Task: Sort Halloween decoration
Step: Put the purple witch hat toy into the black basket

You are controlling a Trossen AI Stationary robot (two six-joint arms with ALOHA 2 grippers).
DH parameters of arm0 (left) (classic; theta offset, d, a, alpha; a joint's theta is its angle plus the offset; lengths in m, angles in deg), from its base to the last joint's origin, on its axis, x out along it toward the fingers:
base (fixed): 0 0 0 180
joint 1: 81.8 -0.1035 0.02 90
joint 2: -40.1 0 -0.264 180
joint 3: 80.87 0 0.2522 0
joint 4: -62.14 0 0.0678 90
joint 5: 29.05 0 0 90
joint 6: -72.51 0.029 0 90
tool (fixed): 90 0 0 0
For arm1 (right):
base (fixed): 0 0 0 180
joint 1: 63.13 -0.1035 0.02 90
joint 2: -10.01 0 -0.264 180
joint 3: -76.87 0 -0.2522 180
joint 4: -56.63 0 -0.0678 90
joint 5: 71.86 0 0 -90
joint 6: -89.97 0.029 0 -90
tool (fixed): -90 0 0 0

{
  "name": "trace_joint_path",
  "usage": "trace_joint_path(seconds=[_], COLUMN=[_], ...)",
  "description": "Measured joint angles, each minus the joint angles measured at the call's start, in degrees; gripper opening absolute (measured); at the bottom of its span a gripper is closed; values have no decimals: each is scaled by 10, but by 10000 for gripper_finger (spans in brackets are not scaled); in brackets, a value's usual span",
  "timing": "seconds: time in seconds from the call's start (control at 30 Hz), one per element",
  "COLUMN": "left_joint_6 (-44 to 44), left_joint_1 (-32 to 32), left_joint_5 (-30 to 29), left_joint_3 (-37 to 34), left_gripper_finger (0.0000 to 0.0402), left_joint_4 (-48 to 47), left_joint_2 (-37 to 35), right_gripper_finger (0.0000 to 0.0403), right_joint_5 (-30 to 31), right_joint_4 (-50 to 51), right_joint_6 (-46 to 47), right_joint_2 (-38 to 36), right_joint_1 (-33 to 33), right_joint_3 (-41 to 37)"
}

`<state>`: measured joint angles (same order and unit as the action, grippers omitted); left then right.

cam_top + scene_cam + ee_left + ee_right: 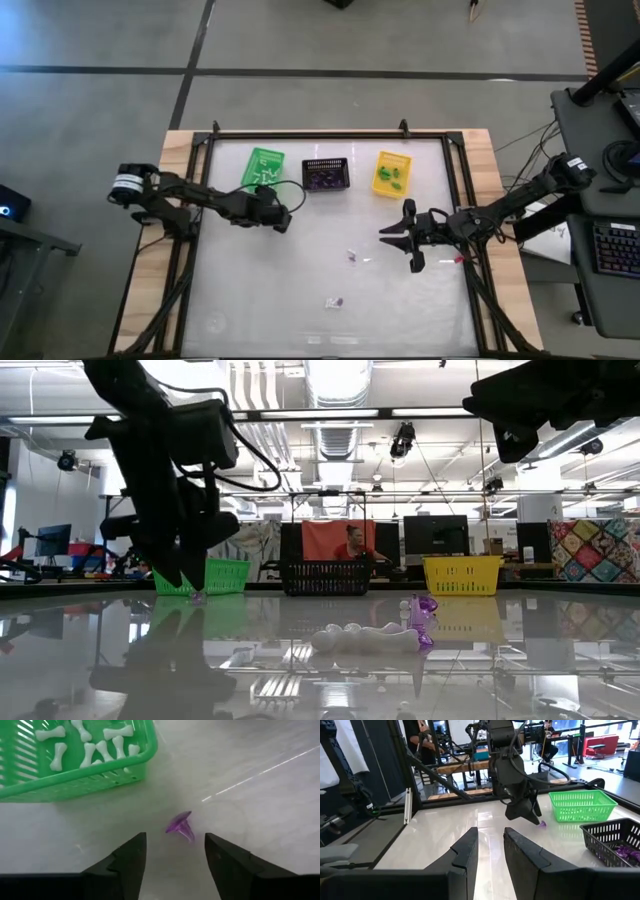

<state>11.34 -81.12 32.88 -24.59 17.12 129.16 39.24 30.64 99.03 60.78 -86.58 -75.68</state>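
Observation:
My left gripper (175, 837) stands open, slanting down over the table just in front of the green basket (75, 775), which holds several white bone trinkets (95, 747). A tiny purple trinket (180, 825) lies on the table just ahead of the gap between the fingers, touching neither; it also shows in the right wrist view (542, 824). My right gripper (398, 243) waits level at the table's right, open and holding nothing. A white bone (365, 638) and a purple trinket (425, 615) lie loose mid-table.
The black basket (326, 175) with purple pieces and the yellow basket (391, 172) with green pieces stand in a row with the green basket (263, 167) along the far side. Loose trinkets lie at mid-table (353, 255) and nearer the front (335, 302).

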Motion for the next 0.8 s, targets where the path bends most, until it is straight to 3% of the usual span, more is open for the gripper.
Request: trace_joint_path(seconds=[0.43,0.8], left_joint_6=[0,-7], left_joint_1=[0,0], left_joint_5=[-41,-44], left_joint_3=[-8,-10], left_gripper_finger=[186,151], left_joint_4=[51,62], left_joint_2=[8,51], right_gripper_finger=[84,84], right_joint_5=[0,1], right_joint_4=[0,0], right_joint_6=[0,0], right_joint_2=[0,0], right_joint_1=[0,0], right_joint_3=[0,0])
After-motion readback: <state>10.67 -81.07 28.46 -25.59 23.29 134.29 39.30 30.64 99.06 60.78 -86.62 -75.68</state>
